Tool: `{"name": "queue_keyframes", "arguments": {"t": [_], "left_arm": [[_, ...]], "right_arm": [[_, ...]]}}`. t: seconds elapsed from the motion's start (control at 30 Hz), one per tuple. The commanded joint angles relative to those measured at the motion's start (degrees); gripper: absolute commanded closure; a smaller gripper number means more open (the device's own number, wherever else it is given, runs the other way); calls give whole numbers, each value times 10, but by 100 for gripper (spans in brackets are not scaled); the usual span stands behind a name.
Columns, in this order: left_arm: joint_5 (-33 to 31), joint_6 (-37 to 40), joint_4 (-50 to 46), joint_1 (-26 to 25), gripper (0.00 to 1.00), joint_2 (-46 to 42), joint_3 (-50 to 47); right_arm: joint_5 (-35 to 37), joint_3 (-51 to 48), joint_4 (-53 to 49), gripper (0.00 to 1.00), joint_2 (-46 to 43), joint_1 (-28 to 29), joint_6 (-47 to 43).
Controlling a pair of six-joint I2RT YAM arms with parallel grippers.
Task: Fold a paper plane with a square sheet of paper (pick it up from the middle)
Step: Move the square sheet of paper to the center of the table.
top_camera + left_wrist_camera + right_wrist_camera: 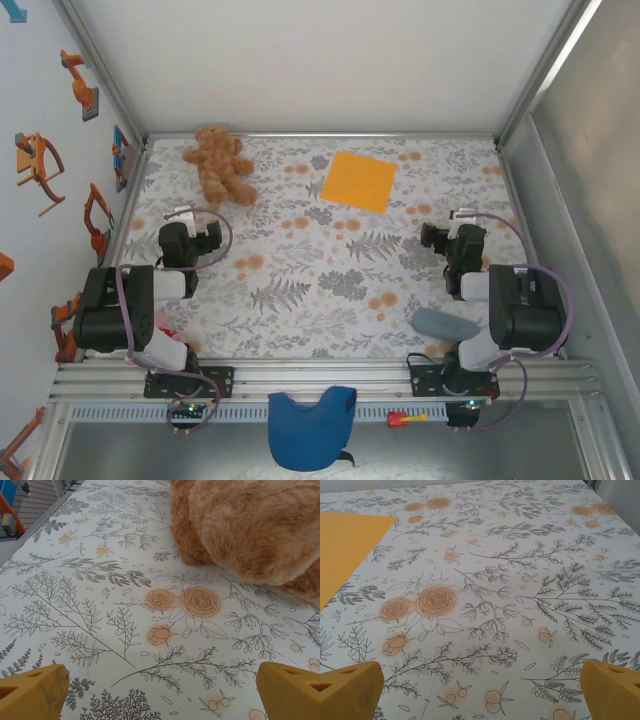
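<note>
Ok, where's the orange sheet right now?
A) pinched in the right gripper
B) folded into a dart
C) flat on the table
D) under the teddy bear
C: the square sheet of paper lies flat and unfolded on the table, apart from the teddy bear.

No readable text, labels, brands or nos. anywhere; tablecloth (300, 290) has floral print only.

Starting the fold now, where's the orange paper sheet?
In the top view, the square sheet of paper lies flat at the far side of the table, right of the teddy bear, beyond the right gripper.
</note>
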Motion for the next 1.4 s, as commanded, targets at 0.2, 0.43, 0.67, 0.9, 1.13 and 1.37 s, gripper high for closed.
{"name": "queue_keyframes", "arguments": {"t": [0.2, 0.43, 0.67, 0.9, 1.13, 1.37], "left_arm": [[-6, 10, 13, 2, 4, 5, 13], [-6, 11, 12, 2, 4, 4, 13], [-6, 10, 12, 2, 4, 4, 13], [-5, 11, 12, 2, 4, 4, 13], [-10, 10, 19, 1, 4, 3, 9], [-62, -7, -127, -3, 4, -94, 46]], "right_arm": [[5, 17, 20, 1, 7, -4, -6], [5, 17, 20, 1, 7, -4, -7], [5, 17, 20, 1, 7, -4, -7], [5, 17, 19, 1, 7, -4, -7], [8, 13, 25, 1, 3, -4, -7], [44, 29, -118, 5, -137, -1, 8]]}}
